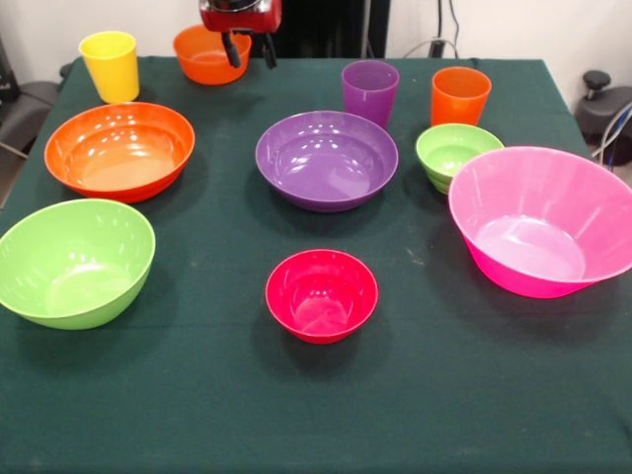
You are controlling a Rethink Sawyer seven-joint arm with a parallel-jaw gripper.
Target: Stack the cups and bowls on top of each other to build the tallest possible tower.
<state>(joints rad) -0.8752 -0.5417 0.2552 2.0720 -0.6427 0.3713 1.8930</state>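
Nothing stacked; every cup and bowl sits apart on the table [444, 395], which has a dark green cloth over it.

Small red-magenta bowl [321, 294]: centre of the table, toward the near edge, upright, empty. Behind it, mid-table, the purple bowl [327, 159]. Purple cup [369, 92] just behind the purple bowl, near the far edge. Orange cup [459, 96] beside it toward the far right corner. Small green bowl [457, 155] in front of the orange cup, just beside the huge pink bowl [545, 219], which sits at the right edge with its rim running out of frame and looks tilted a bit. Large orange bowl [119, 150] on the left side, mid-depth. Large lime green bowl [75, 261] at the left edge, in front of the orange one. Yellow cup [111, 65] near the far left corner. Small orange bowl [210, 53] at the far edge, right of the yellow cup.

Room: pale wall behind, dark gear and cables at the back right, a grey object off the left edge, a black fixture off the right edge.

Gripper [249, 49]: two dark fingers [232, 50] point down, a narrow gap between them, holding nothing. It hangs over the far edge, at the right rim of the small orange bowl; contact cannot be told.

Arm [240, 14]: only the red and black end shows at the top, coming straight down.
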